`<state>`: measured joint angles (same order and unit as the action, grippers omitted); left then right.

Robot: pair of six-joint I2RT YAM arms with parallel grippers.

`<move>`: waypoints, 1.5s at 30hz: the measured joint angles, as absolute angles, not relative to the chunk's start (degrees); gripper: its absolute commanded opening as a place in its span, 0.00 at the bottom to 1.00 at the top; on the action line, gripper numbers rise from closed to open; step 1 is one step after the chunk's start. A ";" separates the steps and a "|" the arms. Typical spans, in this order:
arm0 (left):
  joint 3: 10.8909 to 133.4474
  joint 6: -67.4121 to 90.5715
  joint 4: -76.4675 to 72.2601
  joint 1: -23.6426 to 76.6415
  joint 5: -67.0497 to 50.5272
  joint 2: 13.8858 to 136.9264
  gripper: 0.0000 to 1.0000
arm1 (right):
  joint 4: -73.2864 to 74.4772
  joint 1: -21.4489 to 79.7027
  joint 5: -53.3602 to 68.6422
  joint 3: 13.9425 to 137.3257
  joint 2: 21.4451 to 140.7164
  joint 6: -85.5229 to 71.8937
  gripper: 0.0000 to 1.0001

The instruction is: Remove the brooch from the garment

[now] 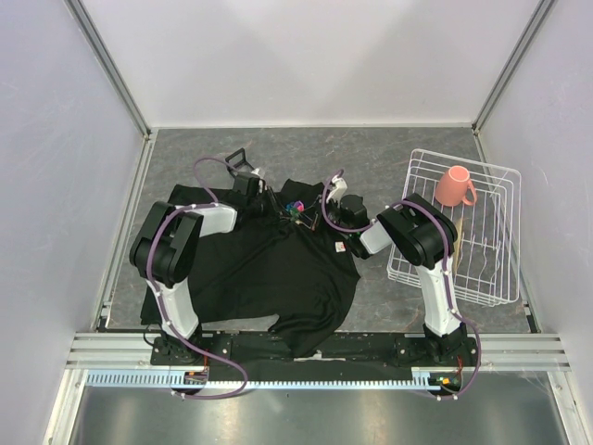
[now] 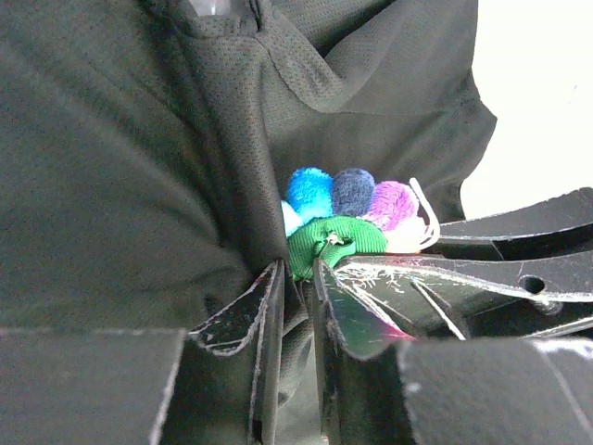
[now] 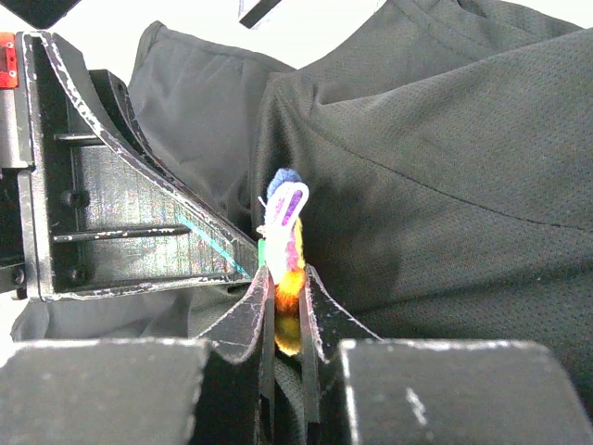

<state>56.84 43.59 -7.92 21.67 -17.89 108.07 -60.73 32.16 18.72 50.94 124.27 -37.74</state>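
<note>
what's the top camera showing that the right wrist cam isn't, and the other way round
Only the top view: the white wire dish rack holding a pink mug on the right, the shirt's white-and-red label, the grey table, and both arms whole.
Only the right wrist view: the right gripper up close, its jaws clamped on the orange edge of the brooch, seen edge-on.
Both: the black shirt and the multicoloured brooch, which is tiny from above.
</note>
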 measured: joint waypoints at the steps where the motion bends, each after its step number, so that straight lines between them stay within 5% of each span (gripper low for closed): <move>1: 55.86 43.55 -8.34 21.63 -17.80 107.44 0.25 | -60.71 32.32 19.11 50.94 124.25 -37.76 0.22; 10: 51.86 43.42 -11.03 21.67 -16.93 105.58 0.19 | -60.36 32.42 20.49 50.39 123.81 -38.24 0.45; 17: 50.94 43.42 -12.69 21.71 -16.82 105.58 0.17 | -58.81 32.42 20.97 51.55 123.81 -37.87 0.46; 20: 50.87 43.42 -13.04 21.78 -16.82 105.58 0.17 | -57.69 32.42 20.97 52.29 123.81 -37.47 0.41; 27: 50.35 43.42 -13.80 21.91 -16.75 105.47 0.17 | -55.86 32.40 20.86 53.34 123.81 -36.51 0.00; 45: 52.88 43.42 -10.07 21.96 -13.50 102.02 0.18 | -56.25 32.42 20.97 53.36 123.81 -36.69 0.00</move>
